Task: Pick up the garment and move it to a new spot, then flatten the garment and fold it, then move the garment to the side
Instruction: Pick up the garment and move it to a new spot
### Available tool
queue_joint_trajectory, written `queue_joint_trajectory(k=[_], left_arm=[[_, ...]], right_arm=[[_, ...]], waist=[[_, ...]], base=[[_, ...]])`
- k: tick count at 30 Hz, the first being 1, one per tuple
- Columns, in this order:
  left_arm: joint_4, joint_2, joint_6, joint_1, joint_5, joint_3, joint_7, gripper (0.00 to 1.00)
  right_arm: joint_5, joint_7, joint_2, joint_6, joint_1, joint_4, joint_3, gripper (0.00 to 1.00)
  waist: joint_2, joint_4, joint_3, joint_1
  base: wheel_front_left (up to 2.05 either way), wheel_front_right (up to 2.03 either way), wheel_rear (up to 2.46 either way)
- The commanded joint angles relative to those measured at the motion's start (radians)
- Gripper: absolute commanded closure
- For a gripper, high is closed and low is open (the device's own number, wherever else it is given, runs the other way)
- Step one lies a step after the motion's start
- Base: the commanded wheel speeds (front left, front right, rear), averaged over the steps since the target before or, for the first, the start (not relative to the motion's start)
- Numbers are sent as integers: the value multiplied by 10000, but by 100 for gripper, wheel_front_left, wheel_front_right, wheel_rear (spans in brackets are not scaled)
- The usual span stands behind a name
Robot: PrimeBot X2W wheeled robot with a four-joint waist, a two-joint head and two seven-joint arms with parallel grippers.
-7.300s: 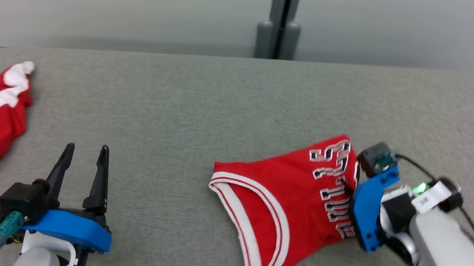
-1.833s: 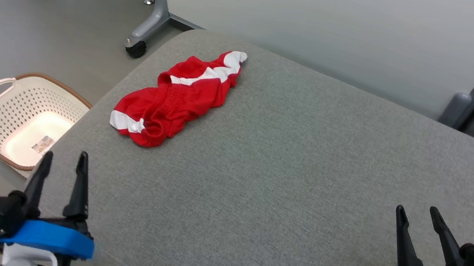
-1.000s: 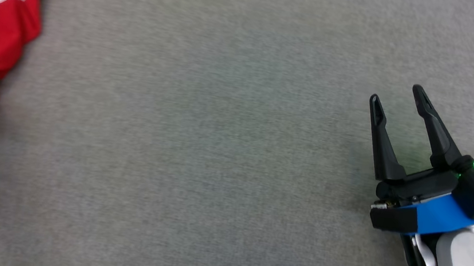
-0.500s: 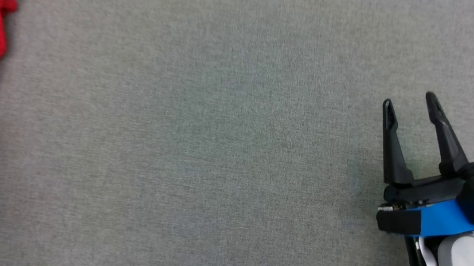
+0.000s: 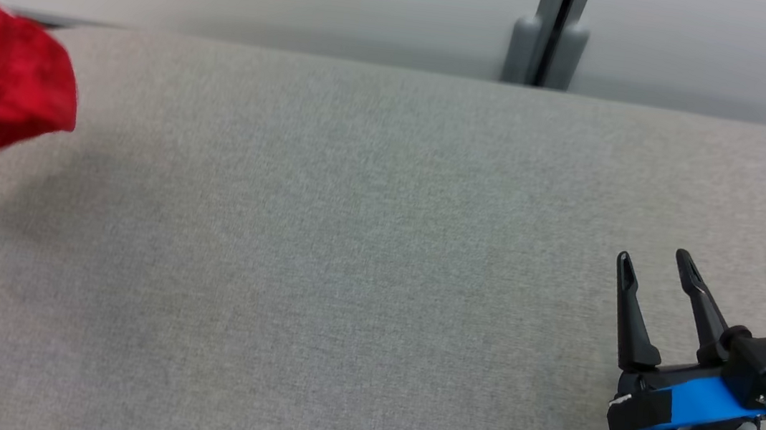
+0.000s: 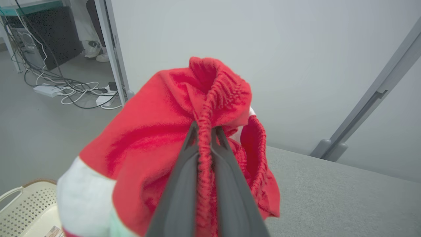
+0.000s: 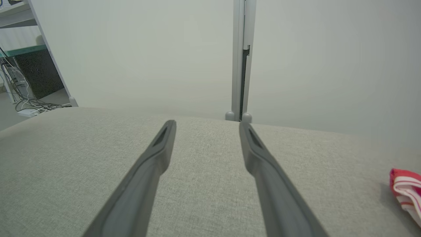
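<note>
My left end effector [image 6: 204,127] was pinched on the red garment [image 6: 154,141], lifted over the left end of the tabletop [image 5: 349,254]; the right end effector [image 5: 653,257] stood spread and empty. I judged a high, quick carry toward the bare middle best.

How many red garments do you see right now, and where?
2. One crumpled red garment with an elastic waistband hangs pinched in the left hand at the left. One red garment with white-striped trim lies on the grey padded table's right edge, mostly out of frame.
</note>
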Motion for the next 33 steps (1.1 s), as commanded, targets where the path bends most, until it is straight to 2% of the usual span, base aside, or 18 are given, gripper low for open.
queue_joint_trajectory(k=[1,2,8,16,23,27,33], left_arm=[[-453,90,-132,-217,76,-158,129,100],[-1157,31,-267,-455,10,-384,272,100],[-2836,-618,-618,-1160,-268,-1327,651,100],[-3601,-1701,-1023,-1489,-349,-3078,750,100],[-2726,-2238,-1312,-1110,-27,-4675,150,100],[-1731,-2029,-1384,-913,776,-5656,-677,100],[588,-1833,-1414,-613,1863,-7750,-2222,100]], right_arm=[[54,43,54,1,191,-18,-9,0],[108,88,103,1,270,-42,20,0],[272,242,205,1,488,-101,91,0],[308,464,255,1,469,-339,318,0],[382,519,291,1,266,-423,521,0],[443,428,317,1,50,-427,637,0],[547,274,332,1,-166,-222,816,0]], waist=[[-1,-380,-518,4],[-1,-458,-764,4],[-1,-856,-1198,4],[-1,-1822,-1207,4],[-1,-2746,-770,4],[-1,-3195,-457,4],[-1,-3636,-196,4]], base=[[0,0,0],[0,0,0],[0,0,0],[0,0,0],[0,0,0],[0,0,0],[0,0,0]])
